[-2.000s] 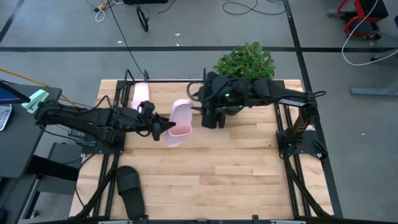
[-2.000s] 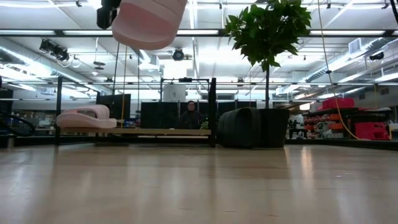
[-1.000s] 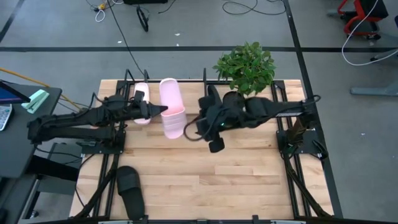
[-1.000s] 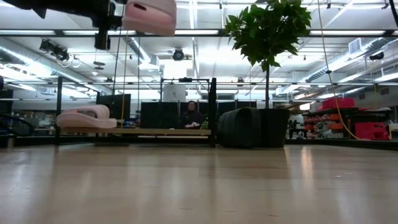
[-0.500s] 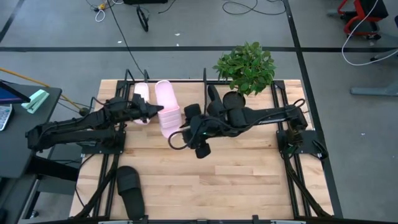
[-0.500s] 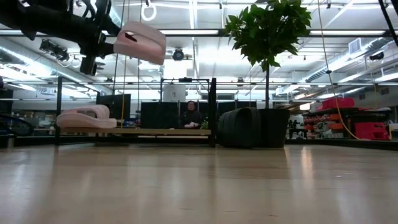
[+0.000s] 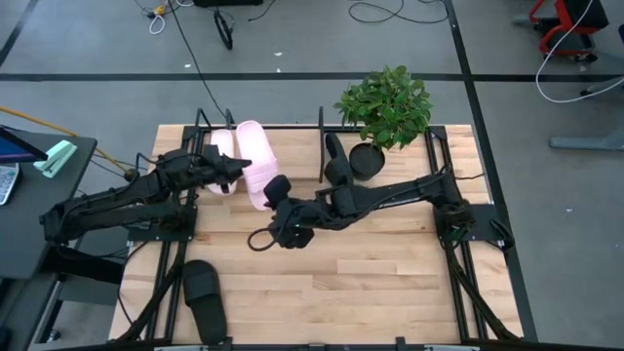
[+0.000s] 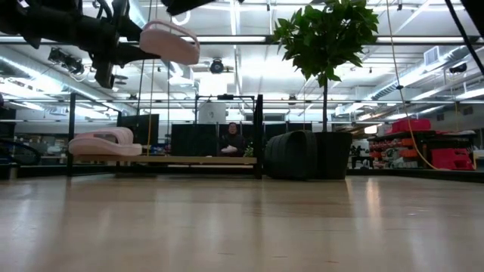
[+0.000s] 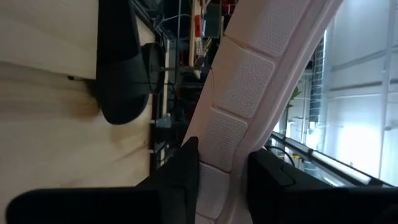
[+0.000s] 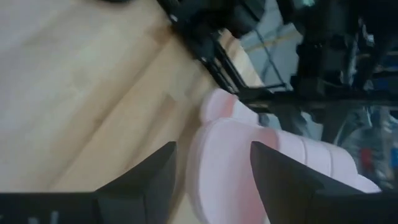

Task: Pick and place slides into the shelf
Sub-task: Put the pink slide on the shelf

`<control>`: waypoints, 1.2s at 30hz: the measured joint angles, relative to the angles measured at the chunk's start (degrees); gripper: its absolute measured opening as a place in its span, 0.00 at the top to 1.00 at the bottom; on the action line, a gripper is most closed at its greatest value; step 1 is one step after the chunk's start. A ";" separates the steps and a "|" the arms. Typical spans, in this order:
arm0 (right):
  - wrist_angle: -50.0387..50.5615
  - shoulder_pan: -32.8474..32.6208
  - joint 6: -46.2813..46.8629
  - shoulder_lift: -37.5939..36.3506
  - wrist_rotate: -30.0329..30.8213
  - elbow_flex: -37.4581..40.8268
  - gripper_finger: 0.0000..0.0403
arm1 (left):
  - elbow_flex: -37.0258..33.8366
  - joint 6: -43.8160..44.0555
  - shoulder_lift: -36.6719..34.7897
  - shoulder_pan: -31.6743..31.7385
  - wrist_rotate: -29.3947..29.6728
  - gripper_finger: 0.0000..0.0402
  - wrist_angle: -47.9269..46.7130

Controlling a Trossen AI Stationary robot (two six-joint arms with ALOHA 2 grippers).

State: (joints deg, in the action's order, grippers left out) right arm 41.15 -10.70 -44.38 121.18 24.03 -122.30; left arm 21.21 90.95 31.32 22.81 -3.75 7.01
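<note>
Carrying second pink slide (image 7: 253, 164) in left tool (image 7: 234, 166), clamped, above shelf (image 7: 322, 146); first pink slide (image 8: 104, 142) racked beside. Black slide (image 7: 205, 290) pending; right tool (image 7: 278, 187) gaping nearby.

Left arm is stretched from the desk's left edge toward the back, raised well above the surface. Left gripper (image 7: 237, 164) is closed, fingers (image 9: 180, 180) clamped. Right arm is extended high from the right side across the middle. Right gripper (image 7: 276, 188) is held with fingers (image 10: 149, 177) spread.
</note>
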 joint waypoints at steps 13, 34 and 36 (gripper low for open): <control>-3.26 1.13 0.68 2.71 2.44 0.04 0.51 | 0.00 1.42 0.06 0.26 -0.77 0.75 -0.04; -3.04 2.92 0.85 2.82 6.90 0.04 0.48 | 0.00 3.72 -2.27 0.56 -0.88 0.76 1.82; -2.95 3.21 0.81 2.82 6.93 0.04 0.54 | 0.00 3.26 -2.24 0.57 -0.69 0.76 1.95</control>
State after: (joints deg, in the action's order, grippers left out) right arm 38.20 -7.48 -43.57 124.01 30.96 -122.26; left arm 21.21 94.21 29.08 23.38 -4.45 8.95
